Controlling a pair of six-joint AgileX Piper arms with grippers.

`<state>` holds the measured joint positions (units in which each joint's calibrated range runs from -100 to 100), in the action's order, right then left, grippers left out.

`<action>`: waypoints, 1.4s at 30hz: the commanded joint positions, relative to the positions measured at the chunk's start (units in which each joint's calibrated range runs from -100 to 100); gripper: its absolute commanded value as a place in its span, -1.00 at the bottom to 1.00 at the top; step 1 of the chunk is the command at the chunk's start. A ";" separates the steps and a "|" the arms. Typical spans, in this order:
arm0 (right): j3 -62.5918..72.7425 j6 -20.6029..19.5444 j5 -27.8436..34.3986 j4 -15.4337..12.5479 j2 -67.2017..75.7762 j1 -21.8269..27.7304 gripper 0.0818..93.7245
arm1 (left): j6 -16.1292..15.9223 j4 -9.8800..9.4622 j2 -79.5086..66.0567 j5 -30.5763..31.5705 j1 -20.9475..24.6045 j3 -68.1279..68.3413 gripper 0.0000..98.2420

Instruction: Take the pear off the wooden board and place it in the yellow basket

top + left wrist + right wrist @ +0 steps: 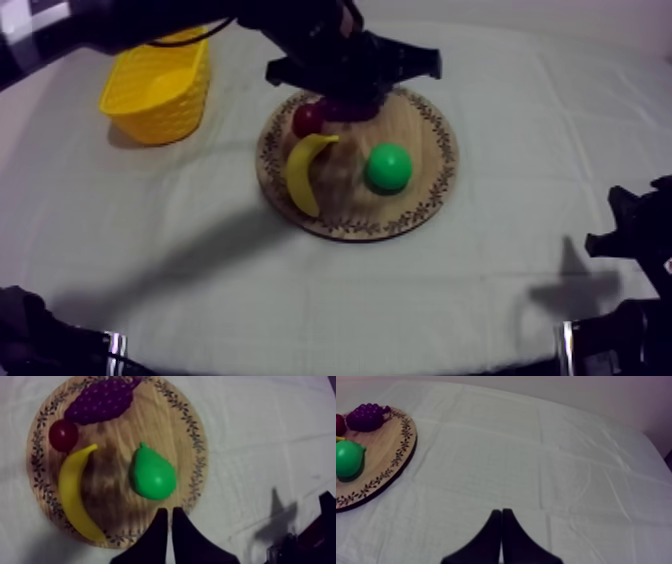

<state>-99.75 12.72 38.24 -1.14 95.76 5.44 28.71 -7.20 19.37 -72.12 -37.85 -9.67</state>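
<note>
The green pear (387, 167) lies on the right half of the round wooden board (420, 205), beside a banana (305, 170). My left arm reaches in from the upper left, and my left gripper (352, 80) hangs above the board's far side. From the left wrist, its fingers lie together as a shut wedge (168, 513) just short of the pear (152, 476), holding nothing. The yellow basket (158, 88) stands at the far left. My right gripper (501, 512) is shut over bare cloth, with the pear (347, 458) far off to its side.
On the board also lie a bunch of grapes (100, 401), a small red fruit (63, 434) and the banana (75, 493). My right arm (640, 240) rests at the table's lower right edge. Open cloth lies between board and basket.
</note>
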 commanded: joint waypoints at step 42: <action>-0.03 0.01 -0.02 0.00 -0.01 -0.01 -0.99 | -6.41 7.39 7.78 1.83 0.61 2.65 0.96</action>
<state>-99.75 12.72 38.25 -1.14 95.76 5.44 22.39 0.00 24.72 -69.34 -37.22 -4.78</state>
